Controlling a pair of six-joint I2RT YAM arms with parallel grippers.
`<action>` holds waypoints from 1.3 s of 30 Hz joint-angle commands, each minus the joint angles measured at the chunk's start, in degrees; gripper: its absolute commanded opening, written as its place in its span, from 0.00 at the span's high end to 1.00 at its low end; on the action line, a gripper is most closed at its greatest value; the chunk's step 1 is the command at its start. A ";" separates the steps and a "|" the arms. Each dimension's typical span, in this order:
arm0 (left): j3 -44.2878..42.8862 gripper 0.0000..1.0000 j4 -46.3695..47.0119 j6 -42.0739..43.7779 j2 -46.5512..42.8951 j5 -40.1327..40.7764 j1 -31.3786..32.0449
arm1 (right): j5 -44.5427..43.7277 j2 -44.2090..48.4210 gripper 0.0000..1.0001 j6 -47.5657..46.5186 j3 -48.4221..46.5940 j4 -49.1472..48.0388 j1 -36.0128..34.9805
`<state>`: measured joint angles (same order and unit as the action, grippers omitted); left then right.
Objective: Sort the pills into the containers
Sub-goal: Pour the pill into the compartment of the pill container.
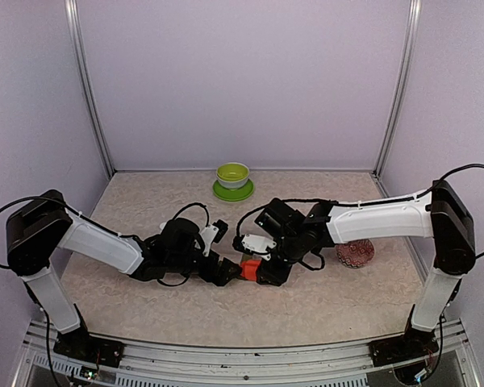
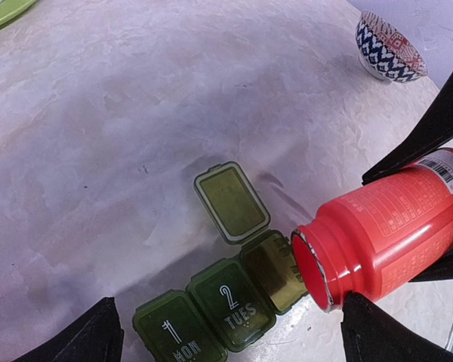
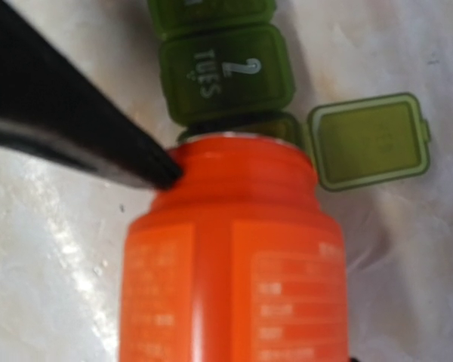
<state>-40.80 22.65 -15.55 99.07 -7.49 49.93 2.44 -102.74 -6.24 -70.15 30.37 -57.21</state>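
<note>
The containers (image 2: 228, 303), a dark green strip of three joined compartments, lie on the table. The "MON" and "TUES" lids are closed. The third compartment (image 2: 277, 273) is open, its lid (image 2: 231, 200) flipped back flat. A red bottle (image 2: 392, 226) lies tilted, with its open mouth right over that open compartment. My right gripper (image 1: 268, 269) is shut on the bottle's body, its black fingers (image 2: 430, 128) on either side. My left gripper (image 2: 228, 320) stands open astride the strip, holding nothing. In the right wrist view the bottle (image 3: 226, 264) hides part of the strip (image 3: 226, 75). No pills show.
A lime-green bowl on a saucer (image 1: 232, 179) stands at the back of the table. A red-and-white patterned bowl (image 1: 355, 253) sits to the right under the right arm, and also shows as the patterned bowl (image 2: 389, 47) in the left wrist view.
</note>
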 commanded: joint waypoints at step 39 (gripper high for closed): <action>-1.65 0.02 -0.60 1.04 1.02 0.45 0.25 | 0.70 -4.15 0.95 -1.93 -9.44 7.74 -0.97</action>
<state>-40.82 22.11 -15.14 99.09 -7.25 49.93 1.65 -106.32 -7.35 -77.23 38.20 -57.25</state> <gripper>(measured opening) 0.978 0.537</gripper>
